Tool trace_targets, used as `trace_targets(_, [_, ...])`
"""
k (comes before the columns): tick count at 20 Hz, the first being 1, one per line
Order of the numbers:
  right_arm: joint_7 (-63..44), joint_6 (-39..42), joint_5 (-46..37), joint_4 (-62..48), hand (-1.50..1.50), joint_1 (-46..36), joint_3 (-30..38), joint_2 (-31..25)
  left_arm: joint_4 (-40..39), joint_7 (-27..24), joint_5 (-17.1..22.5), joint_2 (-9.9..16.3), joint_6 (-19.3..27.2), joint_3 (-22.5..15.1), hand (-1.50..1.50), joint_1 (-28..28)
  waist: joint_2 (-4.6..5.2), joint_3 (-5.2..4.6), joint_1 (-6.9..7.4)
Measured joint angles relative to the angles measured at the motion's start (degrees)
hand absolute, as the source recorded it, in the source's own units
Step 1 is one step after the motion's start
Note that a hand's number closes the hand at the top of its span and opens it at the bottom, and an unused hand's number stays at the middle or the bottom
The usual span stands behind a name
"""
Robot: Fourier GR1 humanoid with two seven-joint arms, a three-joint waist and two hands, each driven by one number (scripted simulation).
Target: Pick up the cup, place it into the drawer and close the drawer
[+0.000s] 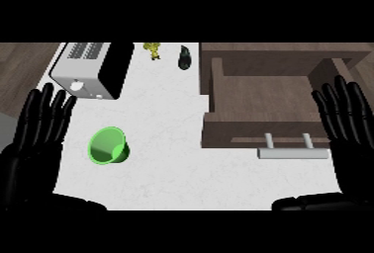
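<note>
A green cup [108,145] stands upright on the white counter [168,178], at the left of the head view. To the right stands a brown wooden drawer [266,94], pulled open, with a pale bar handle [291,153] at its near front. My left hand [36,128] rests open at the left edge, fingers up, just left of the cup and apart from it. At the right edge my right hand [347,116] rests open with fingers up, beside the drawer's right wall. Neither hand holds anything.
A white and black toaster [93,69] stands at the back left. A small yellow object [153,50] and a dark bottle-like object [185,57] lie at the back, near the drawer's far left corner. Brown floor shows left of the counter.
</note>
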State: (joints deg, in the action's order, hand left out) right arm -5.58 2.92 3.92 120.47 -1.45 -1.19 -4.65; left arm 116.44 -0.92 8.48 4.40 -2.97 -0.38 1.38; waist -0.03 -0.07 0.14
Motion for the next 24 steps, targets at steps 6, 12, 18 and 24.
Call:
trace_targets(6, [-1.56,1.31,2.39,-0.39,-1.50,-0.71,0.90,-0.06,-2.47,0.76,1.89,-1.75,-0.21,-0.56,-1.50,-1.49,0.02,0.06,-0.14])
trace_targets(12, [-1.32,0.68,0.78,-2.31,-1.50,-2.49,-0.30,1.18,-4.97,1.33,2.37,-2.16,0.15,0.09,-1.50,-4.44,0.02,0.07,-0.14])
trace_targets(18, [-0.76,0.91,1.22,-4.47,-1.50,-4.24,0.63,1.38,-5.54,1.80,1.93,-2.36,0.61,0.38,-1.50,-4.24,0.02,0.08,-0.11])
trace_targets(24, [-1.65,0.86,1.61,-4.55,-1.50,-5.83,1.55,1.03,-7.45,0.77,1.08,-2.63,0.66,0.51,-1.50,-3.24,0.02,0.07,-0.12])
